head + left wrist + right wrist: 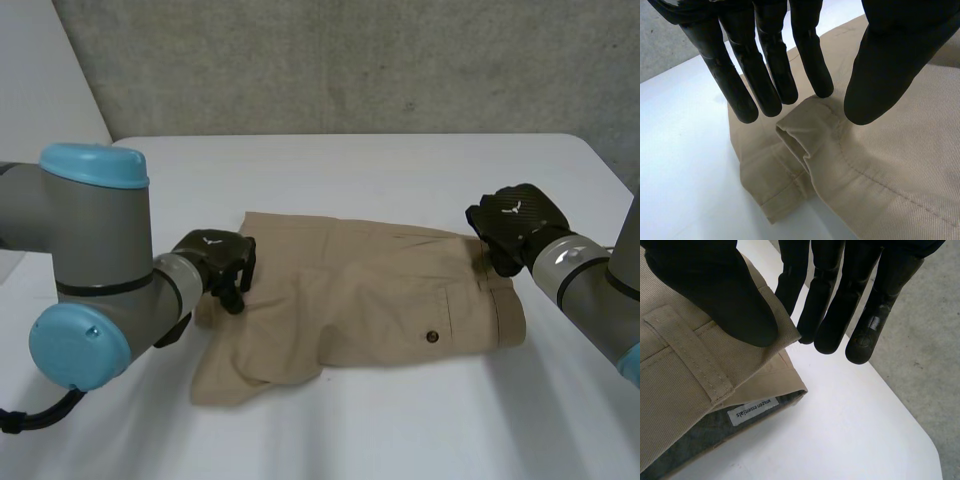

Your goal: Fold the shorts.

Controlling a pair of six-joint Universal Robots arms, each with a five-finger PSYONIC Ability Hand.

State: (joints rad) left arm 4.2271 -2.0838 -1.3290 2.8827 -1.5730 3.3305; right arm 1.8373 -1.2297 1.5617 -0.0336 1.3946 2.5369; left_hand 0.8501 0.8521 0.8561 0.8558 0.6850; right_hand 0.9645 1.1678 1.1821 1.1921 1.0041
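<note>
Tan shorts [370, 300] lie flat on the white table [400, 170], waistband towards my right arm and leg ends towards my left. My left hand [215, 260] hovers over the leg end; in the left wrist view its fingers [770, 75] are straight and apart from the thumb. The folded hem [800, 130] lies just below their tips, not pinched. My right hand [515, 225] is at the far corner of the waistband. In the right wrist view its thumb [715, 290] presses on the top layer of the shorts [675, 380] against the fingers behind the edge.
Inside the open waistband show a grey lining and a white label [752, 410]. A dark button [432, 336] sits on the near part of the shorts. The table's far edge lies just beyond my right hand. A concrete wall stands behind the table.
</note>
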